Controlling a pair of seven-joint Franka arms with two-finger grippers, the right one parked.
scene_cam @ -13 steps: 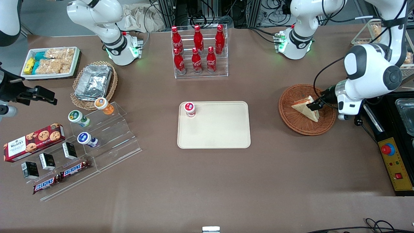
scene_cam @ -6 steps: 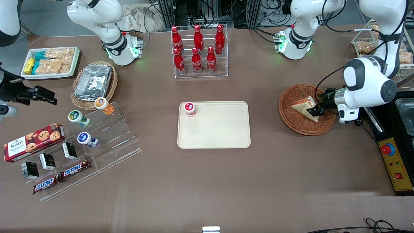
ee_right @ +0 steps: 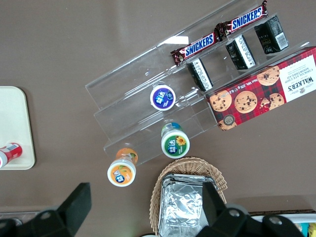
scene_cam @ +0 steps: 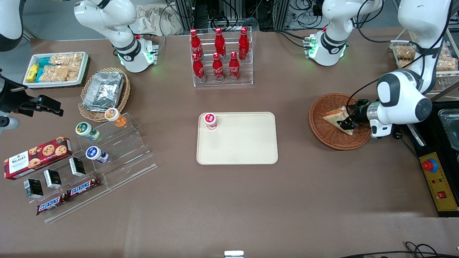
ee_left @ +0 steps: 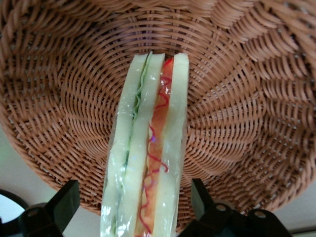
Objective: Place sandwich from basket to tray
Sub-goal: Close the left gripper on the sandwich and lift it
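One landmark served for everything: the tray [scene_cam: 237, 138], a flat beige rectangle with rounded corners near the middle of the brown table [scene_cam: 229, 200]. Farther from the front camera than the tray stood a clear rack of red cola bottles [scene_cam: 219, 57]. Well off from the tray toward the parked arm's end lay a stepped clear display stand [scene_cam: 107, 157] with small round-lidded cups, chocolate bars and a red cookie box [scene_cam: 37, 157], and farther from the camera than that stand sat a scalloped wicker basket of foil trays [scene_cam: 104, 91] and a white tray of snack packets [scene_cam: 55, 68].

Toward the working arm's end, well apart from the tray, sat the basket [scene_cam: 324, 134], round, shallow and reddish-brown. The sandwich [scene_cam: 336, 117] lay inside it, a wedge of white bread in clear wrap; the left wrist view showed its layered edge [ee_left: 148, 148] (green, pale and orange-red filling between the slices) against the woven floor of the basket [ee_left: 237, 98].

On the tray itself, in the corner toward the parked arm and farther from the camera, stood one small red-lidded cup [scene_cam: 210, 120].

At the sandwich's side facing away from the tray, the gripper [scene_cam: 346, 120] was low over the basket. Its fingers [ee_left: 64, 202] stood spread, one on each side of the sandwich's edge, with a gap visible between each finger and the wrap, so nothing was gripped
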